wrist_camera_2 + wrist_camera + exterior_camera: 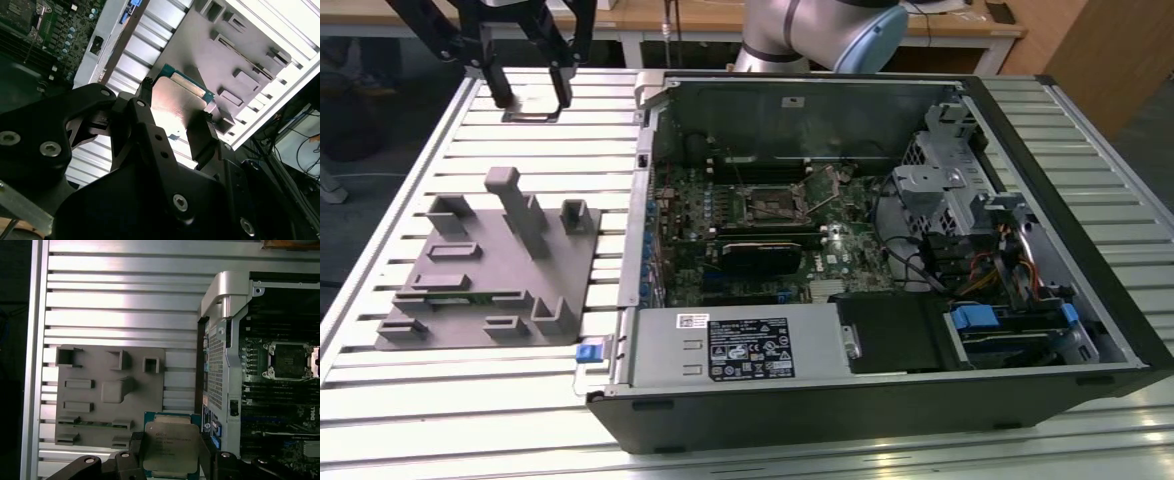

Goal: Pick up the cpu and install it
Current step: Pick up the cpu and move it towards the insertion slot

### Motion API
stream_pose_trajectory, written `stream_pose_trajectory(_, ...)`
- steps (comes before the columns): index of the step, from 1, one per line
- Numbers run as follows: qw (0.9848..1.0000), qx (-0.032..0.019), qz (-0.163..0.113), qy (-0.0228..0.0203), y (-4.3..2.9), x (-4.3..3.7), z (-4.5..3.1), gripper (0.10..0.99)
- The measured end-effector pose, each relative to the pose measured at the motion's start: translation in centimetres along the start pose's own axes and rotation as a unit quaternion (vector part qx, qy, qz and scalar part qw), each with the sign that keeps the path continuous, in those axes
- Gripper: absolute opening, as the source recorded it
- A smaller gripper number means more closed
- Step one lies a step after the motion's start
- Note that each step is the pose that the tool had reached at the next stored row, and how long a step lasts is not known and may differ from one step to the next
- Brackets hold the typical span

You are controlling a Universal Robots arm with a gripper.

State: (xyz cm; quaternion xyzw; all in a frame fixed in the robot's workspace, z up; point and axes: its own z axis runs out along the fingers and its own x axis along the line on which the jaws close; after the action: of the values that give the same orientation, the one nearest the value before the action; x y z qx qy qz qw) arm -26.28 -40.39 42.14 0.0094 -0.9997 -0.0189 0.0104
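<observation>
We see the gripper point(171, 460) clamped on two opposite edges of the cpu point(170, 445), holding it in the air above the slatted tabletop point(125, 315). In the exterior view it hangs near the tabletop's far corner on the exterior view's left, beyond the grey fixture point(494, 275) and beside the open computer case point(854, 410).

Robotics lab — slotted aluminium table point(454, 420), opened computer case point(854, 415).
</observation>
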Motion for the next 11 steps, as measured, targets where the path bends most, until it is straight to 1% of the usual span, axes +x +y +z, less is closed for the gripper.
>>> stream_pose_trajectory(11, 1.0, 0.0, 0.0, 0.0001, -0.03, -1.36, -0.03, 0.529)
